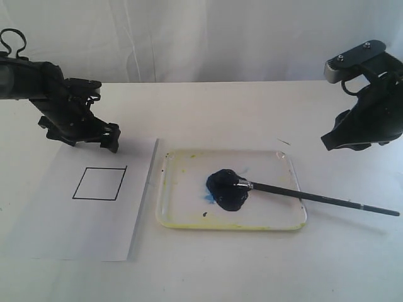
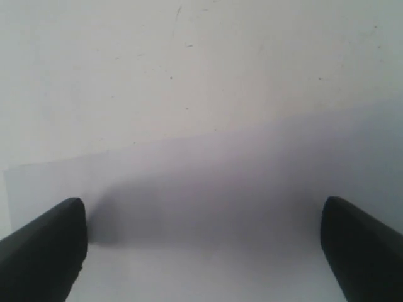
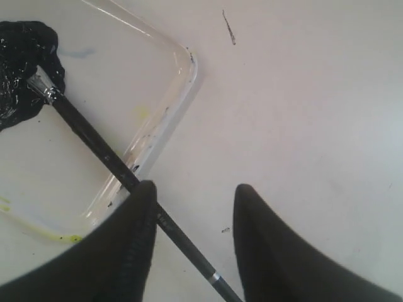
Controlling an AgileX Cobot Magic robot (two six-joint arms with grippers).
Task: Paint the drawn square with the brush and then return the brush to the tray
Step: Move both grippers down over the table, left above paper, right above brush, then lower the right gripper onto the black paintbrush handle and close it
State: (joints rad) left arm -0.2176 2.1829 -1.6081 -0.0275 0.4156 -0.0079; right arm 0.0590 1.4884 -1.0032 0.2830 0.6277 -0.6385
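**Square unpainted, brush not yet lifted**

**Progress.** The square (image 1: 99, 183) was a bare outline with a white interior, so no painting was done. The brush (image 1: 315, 198) lay at rest with its bristles in the paint blob (image 1: 228, 189), loaded and ready. Judged from this, every step was left: pick-up, carry, painting, return.

**Right gripper** (image 1: 346, 143). Raised above the table (image 1: 239, 113), jaws partly apart, nothing held. In the wrist view the brush handle ran below it, slanting across the gap from behind the tip of one finger (image 3: 129, 251) to the base of the other. The tray (image 1: 227, 227) sat beside this gripper, toward the other arm.

**Left gripper** (image 2: 201, 207). Jaws spread wide, empty, hovering over the far edge of the paper (image 1: 75, 233). The square lay near it on the same sheet, apart from the fingers.

**Edges.** The handle crossed the tray's rim and stuck out onto the table under the right gripper, so the free end offered the likeliest hold. The paper's edge lay just beside the tray, between blob and square.

**Room.** Bare table surrounded the right gripper. The way from tray to square looked open, save for the left gripper standing close to the square.
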